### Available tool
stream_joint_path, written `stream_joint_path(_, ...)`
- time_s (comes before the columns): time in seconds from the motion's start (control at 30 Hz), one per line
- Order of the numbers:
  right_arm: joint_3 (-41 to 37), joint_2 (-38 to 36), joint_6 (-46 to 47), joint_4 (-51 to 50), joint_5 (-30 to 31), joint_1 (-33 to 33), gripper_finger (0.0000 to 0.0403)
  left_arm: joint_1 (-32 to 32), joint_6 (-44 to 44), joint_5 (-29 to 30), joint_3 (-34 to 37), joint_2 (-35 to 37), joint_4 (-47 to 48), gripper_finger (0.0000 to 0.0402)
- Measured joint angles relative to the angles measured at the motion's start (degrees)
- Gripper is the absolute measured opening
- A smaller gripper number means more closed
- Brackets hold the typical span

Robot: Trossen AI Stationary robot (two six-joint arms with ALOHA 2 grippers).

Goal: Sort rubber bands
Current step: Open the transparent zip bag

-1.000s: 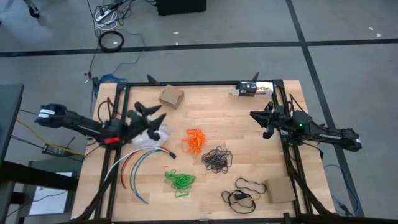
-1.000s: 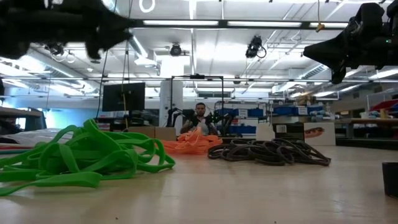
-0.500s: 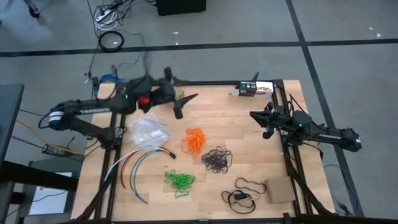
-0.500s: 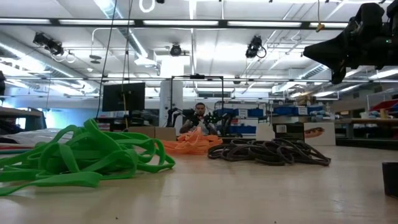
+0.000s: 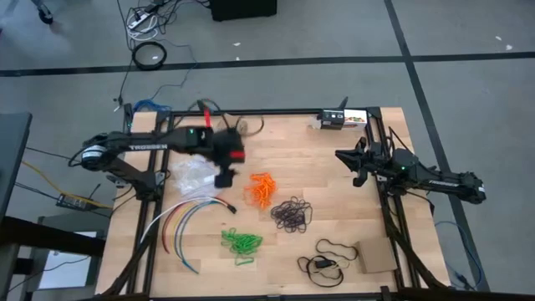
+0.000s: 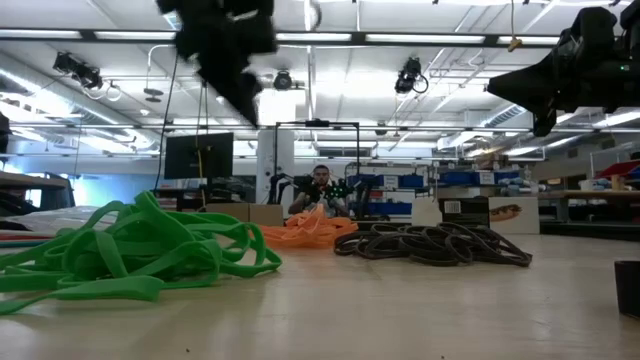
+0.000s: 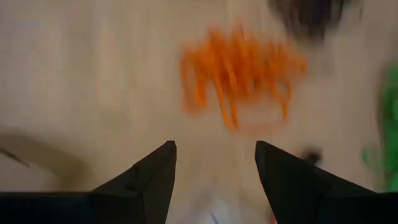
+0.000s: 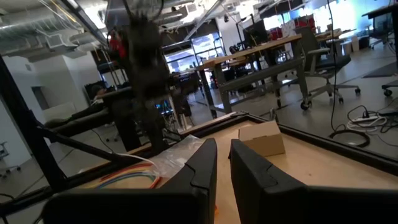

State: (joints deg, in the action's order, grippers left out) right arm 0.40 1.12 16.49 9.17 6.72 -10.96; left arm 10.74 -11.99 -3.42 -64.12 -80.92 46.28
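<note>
We position the left end effector, fingers wide and empty, left of the orange bands mid-tabletop — approach step. Next: descend and pinch one loop. The right end effector waits at the right edge — narrow, empty.

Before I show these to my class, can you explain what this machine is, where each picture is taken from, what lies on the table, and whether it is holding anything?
It is a robot with two dark arms at a wooden table. One picture looks straight down, one looks level across the tabletop, and one comes from each wrist. On the table lie three heaps of rubber bands: orange, dark brown-black and green. The left gripper is open and empty, left of the orange heap. The right gripper, nearly closed, waits at the table's right edge, holding nothing.
</note>
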Motion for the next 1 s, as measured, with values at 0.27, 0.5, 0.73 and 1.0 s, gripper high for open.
stream_joint_path(0.27, 0.00, 0.00, 0.39, -0.20, -0.48, 0.00, 0.0038, -4.32, 10.98, 9.96, 15.57, 5.71, 0.44, 0.0227)
stream_joint_path(0.5, 0.00, -0.01, 0.39, -0.28, -0.48, 0.00, 0.0038, -4.88, 21.28, 10.40, 22.93, 13.03, 0.01, 0.0227)
stream_joint_path(0.73, 0.00, 0.00, 1.17, -0.34, -0.93, 0.00, 0.0038, -4.76, 21.09, 9.56, 22.59, 12.62, -0.71, 0.0227)
stream_joint_path(1.0, 0.00, 0.01, 1.49, -0.35, -1.79, 0.00, 0.0038, -2.86, 29.89, 11.32, 24.05, 4.13, 0.20, 0.0227)
